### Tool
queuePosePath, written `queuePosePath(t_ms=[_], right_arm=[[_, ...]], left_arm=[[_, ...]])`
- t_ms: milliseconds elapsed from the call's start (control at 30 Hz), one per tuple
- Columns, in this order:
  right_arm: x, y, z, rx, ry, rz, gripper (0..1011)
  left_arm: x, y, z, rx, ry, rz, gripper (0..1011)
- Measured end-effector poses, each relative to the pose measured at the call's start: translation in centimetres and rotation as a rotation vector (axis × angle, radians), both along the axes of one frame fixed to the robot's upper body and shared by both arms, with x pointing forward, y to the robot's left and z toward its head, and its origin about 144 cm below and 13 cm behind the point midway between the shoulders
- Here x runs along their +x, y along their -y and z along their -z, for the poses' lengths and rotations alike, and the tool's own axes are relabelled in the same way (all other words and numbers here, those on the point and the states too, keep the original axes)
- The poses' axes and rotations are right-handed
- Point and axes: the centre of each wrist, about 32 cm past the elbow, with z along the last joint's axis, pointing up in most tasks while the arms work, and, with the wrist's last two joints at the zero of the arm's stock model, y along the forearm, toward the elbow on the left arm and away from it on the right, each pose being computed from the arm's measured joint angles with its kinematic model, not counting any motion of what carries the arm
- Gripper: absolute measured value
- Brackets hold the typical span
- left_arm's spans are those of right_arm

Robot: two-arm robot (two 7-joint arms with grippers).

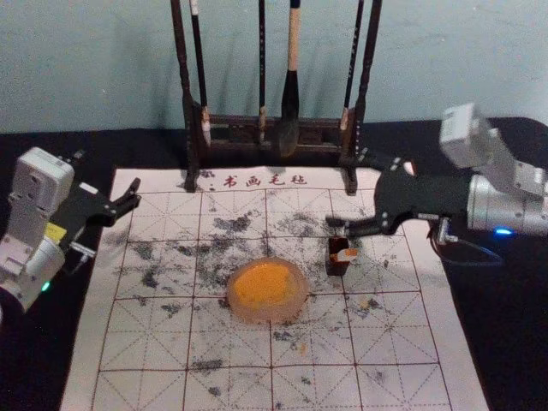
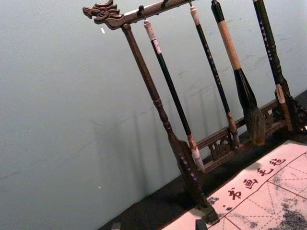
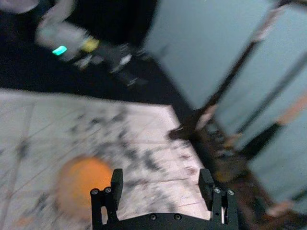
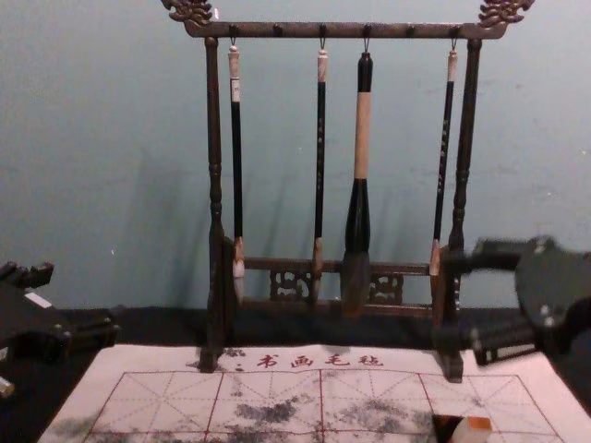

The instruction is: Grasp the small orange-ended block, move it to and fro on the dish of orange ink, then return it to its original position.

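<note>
The nearest fingers, those of the right gripper (image 3: 161, 175), are standing wide apart in the right wrist view, with nothing between them. Beyond them the dish (image 3: 60, 192) of orange ink (image 3: 88, 179) is resting on the white mat (image 3: 48, 129).

In the chest view the right gripper is reaching in from the right, open, above the orange-ended block (image 4: 462, 429), which is sitting on the mat near the lower edge. The left gripper (image 4: 83, 300) is idling at the left edge, its fingers spread and empty.

In the head view the block is lying to the right of the dish, well clear of its rim, and just beside the right gripper's nearer fingertip. The step in hand is probably the reach for the grasp. The next move seems to be calling for centring the open fingers over the block, lowering them to either side and closing squarely, without nudging it from the spot it must return to.

In the left wrist view brushes (image 2: 172, 88) are hanging from the rack (image 2: 146, 76), behind the mat.
</note>
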Motion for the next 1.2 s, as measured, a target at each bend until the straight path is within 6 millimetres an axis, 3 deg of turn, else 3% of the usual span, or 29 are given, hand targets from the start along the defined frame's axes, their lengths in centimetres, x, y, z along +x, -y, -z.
queuePosePath(t_ms=[233,467,767,1200], right_arm=[[-5.0,-0.4,3.1,0.206,0.066,0.306,1003],[-8.1,-1.7,6.8,0.311,0.029,0.525,1003],[-9.3,-3.1,10.3,0.337,-0.022,0.672,1003],[-8.8,-3.8,11.8,0.325,-0.027,0.771,1003]], left_arm=[[0.0,0.0,0.0,0.0,0.0,0.0,1001],[0.0,0.0,0.0,0.0,0.0,0.0,1001],[0.0,0.0,0.0,0.0,0.0,0.0,1001],[0.0,0.0,0.0,0.0,0.0,0.0,1001]])
